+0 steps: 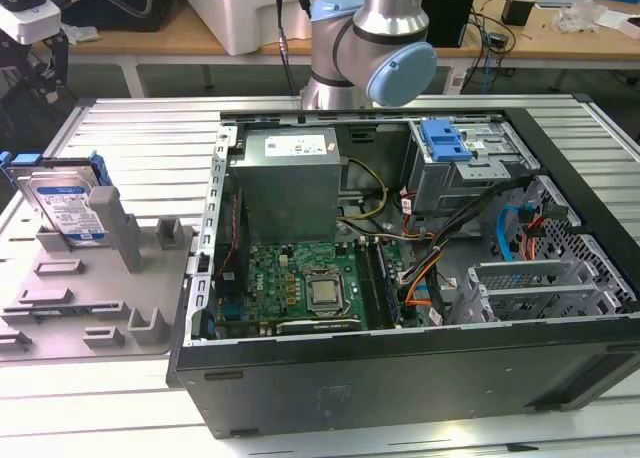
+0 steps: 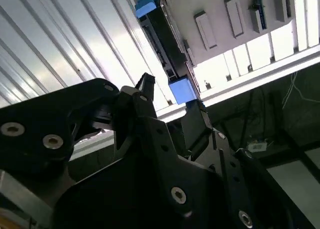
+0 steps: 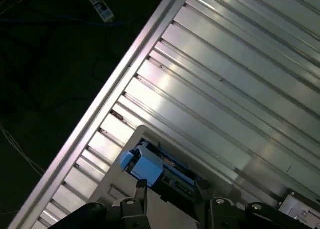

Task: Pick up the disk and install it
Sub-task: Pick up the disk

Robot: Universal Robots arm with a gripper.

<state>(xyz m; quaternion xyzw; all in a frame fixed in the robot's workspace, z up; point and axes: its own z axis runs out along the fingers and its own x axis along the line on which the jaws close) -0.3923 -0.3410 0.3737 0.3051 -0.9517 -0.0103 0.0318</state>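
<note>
1. Way over on the exterior view's left, the pincer (image 2: 169, 93) hangs above the disk (image 1: 68, 206). It's spread apart with nothing pinched in it. Both wrist views look down past the fingers (image 2: 197, 124) onto the blue corner of the disk's frame. To me it looks lined up over the top edge but clear of it, with no contact I can make out.
2. Just right of that, the disk stands on its edge in a grey stand (image 1: 110, 278), label facing the exterior camera. The stand sits on the slatted metal bench (image 1: 140, 118). My guess is it's propped upright so the thin top edge sticks out and can be reached from above. So it hasn't been picked up yet.
3. Middle of the bench is the computer case (image 1: 400, 373), lying on its side with the panel off. The power supply (image 1: 290, 178) and motherboard (image 1: 300, 283) face up. It's probably laid that way so everything inside can be reached from overhead. The arm (image 1: 370, 38) rises behind it.
4. Toward the exterior view's right, a grey drive cage (image 1: 480, 168) with a blue tab (image 1: 445, 138) on top sits in the far corner of the case. I'd bet that's where the disk goes, but I can't tell which slot. It's well apart from the disk, so none of the install is done.
</note>
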